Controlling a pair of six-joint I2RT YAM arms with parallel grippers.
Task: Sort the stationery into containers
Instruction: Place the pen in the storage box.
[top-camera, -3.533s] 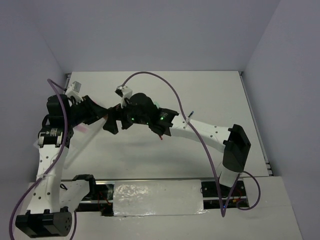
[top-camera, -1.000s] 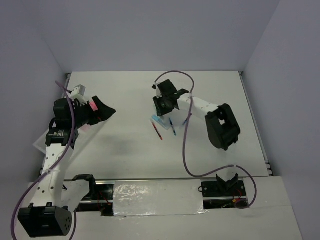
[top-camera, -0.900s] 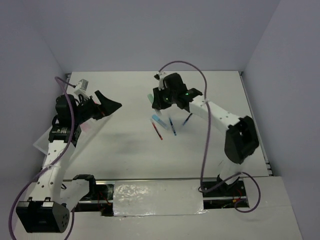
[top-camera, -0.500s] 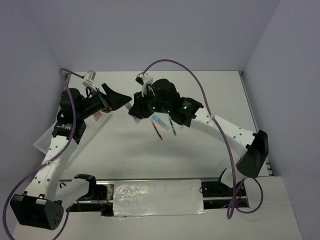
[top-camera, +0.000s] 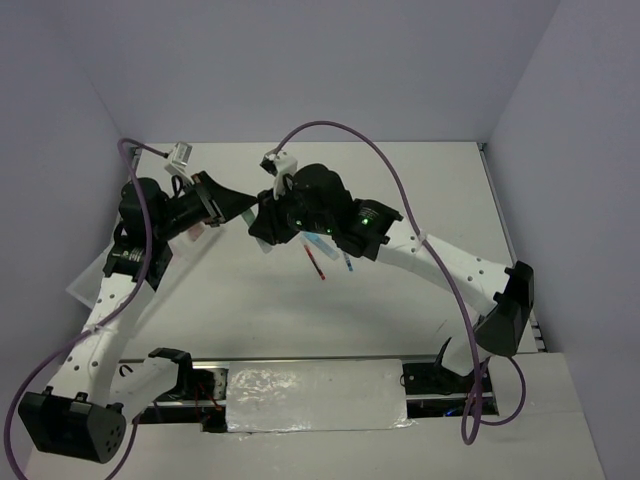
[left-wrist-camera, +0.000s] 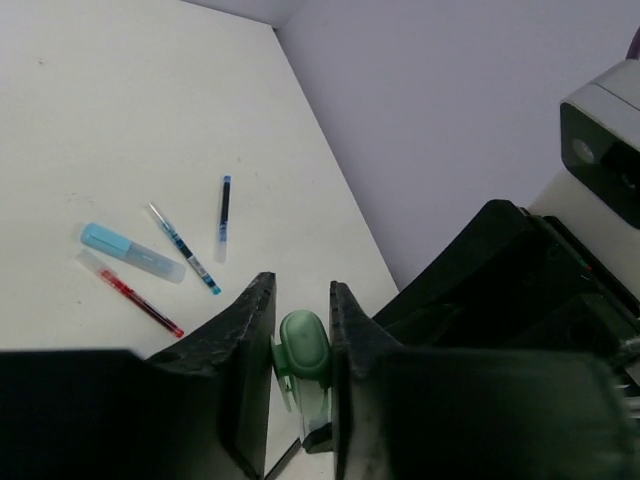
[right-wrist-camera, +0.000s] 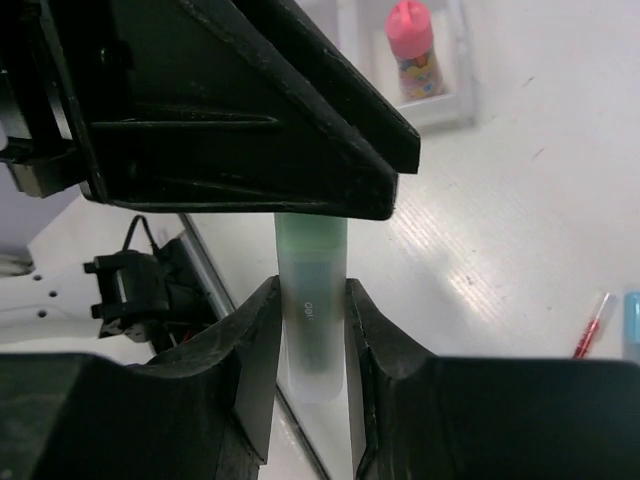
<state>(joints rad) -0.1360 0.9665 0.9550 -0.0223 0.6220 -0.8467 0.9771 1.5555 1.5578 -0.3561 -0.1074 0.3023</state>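
A green marker with a clear body hangs above the table between my two grippers. My left gripper is shut on its green cap. From the other side, my right gripper is shut on the clear body. In the top view the two grippers meet at centre left. A light blue marker, a red pen and two blue pens lie loose on the table. The clear tray holds a pink-capped stick.
The right arm stretches across the table above the loose pens. The tray's edge shows at the far left beneath the left arm. Walls close the table at the back and on both sides.
My left gripper, open half a second ago, has shut on the green cap. The right gripper has shifted slightly left with the marker, meeting the left one.
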